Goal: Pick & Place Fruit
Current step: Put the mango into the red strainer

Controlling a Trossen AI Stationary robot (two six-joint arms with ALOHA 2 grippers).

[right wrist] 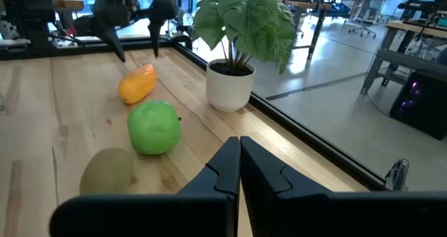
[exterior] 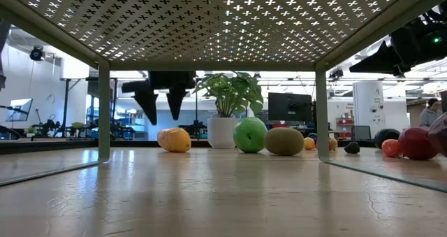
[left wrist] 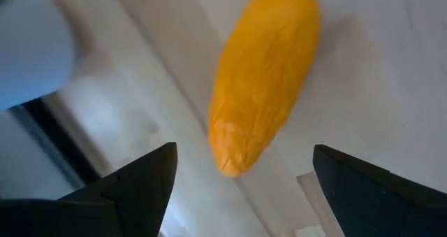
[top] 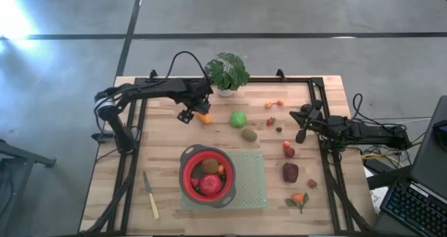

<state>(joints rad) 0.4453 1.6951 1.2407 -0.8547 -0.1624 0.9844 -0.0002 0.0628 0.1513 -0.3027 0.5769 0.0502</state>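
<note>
Right now I have the left gripper (top: 187,116) hanging above the orange elongated piece (top: 203,117), near the potted plant (top: 227,73) at the far side of the table (top: 160,146). Its fingers (left wrist: 140,188) are spread wide with nothing between them; through the left wrist camera the orange piece lies on the wood, framed between the two tips but not touched. From table height the gripper (exterior: 160,101) sits just beside the piece (exterior: 174,139) and a little above it, so I judge this as the approach step of a pick, with the grasp not yet made.

Next I need to bring the tips down either side of the piece's narrow width, centre them along its length, then close. It looks tapered, so I would guess it may squirt out if I pinch near the end.

After that it goes to the red bowl (top: 187,160) on the green mat (top: 255,184), which already holds a few pieces. The green ball (top: 238,118) and a brown kiwi (top: 248,134) lie near, still to be moved, along with smaller fruit farther right.

My right gripper (top: 302,133) waits at the right edge, fingers pressed together and empty.
</note>
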